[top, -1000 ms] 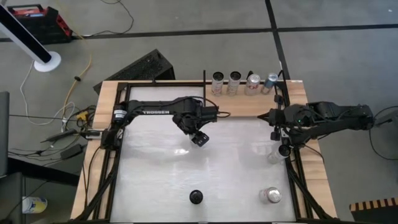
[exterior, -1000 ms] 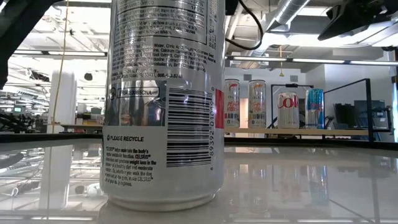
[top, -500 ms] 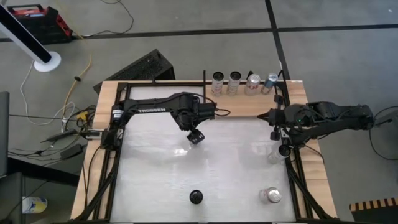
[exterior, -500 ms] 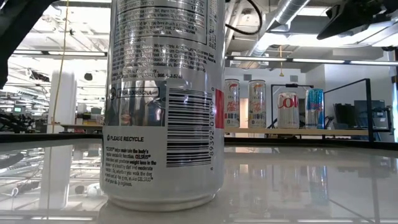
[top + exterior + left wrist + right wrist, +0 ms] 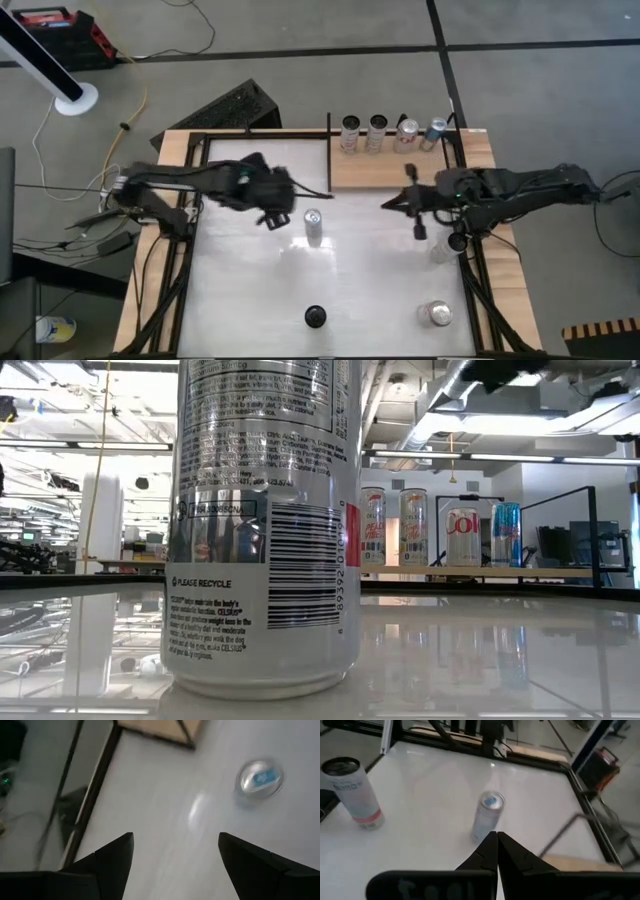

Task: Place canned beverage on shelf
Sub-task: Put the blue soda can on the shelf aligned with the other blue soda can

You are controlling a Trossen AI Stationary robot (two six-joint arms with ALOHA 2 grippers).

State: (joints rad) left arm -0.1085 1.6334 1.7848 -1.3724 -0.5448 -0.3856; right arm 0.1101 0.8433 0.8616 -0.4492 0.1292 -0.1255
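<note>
left claw (image 5: 272,218): spread, empty, left of the can | right claw (image 5: 388,204): pressed together, holding nothing, by shelf (image 5: 372,170) front edge | slim can (image 5: 313,226): upright mid-desk (image 5: 370,280) | four cans (image 5: 391,133) lined along shelf back

A silver can (image 5: 313,226) with a blue tab stands on the glossy white tabletop (image 5: 370,280), the pale-wood shelf (image 5: 385,168) edged in black rods carries four cans, one seemingly red-and-white (image 5: 461,537) and one blue (image 5: 505,533), and the near silver can (image 5: 265,520) shows a black barcode.
</note>
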